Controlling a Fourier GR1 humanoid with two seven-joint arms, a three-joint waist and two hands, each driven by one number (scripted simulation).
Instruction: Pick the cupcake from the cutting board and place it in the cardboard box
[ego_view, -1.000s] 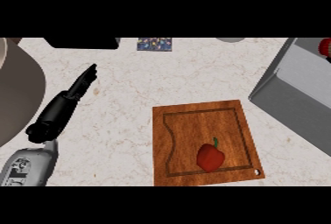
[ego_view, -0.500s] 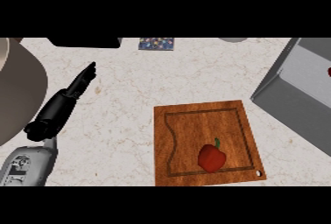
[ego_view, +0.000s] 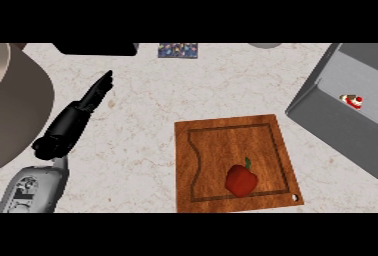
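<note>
1. Head view: one robot hand, the left, shows at the left side on a grey forearm that enters from the lower left corner.
2. The left robot hand is black, with its fingers straight and close together, pointing up and to the right over the pale marbled tabletop; it holds nothing.
3. The right robot hand does not show.
4. The board, brown wood with a groove round its face, lies to the right of the hand and lower in the view, well apart from it.
5. A red pepper with a small green stem lies on the lower middle part of the board.
6. The box, grey in this view, stands far to the right of the hand, beyond the board's upper right corner, and runs out of the right edge.
7. The cupcake, small, red and white, sits inside the box near the right edge, far from the hand.
8. A large grey round shape fills the left edge just beside the hand and forearm; what it is I cannot tell.
9. Above the hand, at the top edge, lies a black object, and to its right a small patterned packet.
10. Further right along the top edge a grey rounded object shows only in part.
</note>
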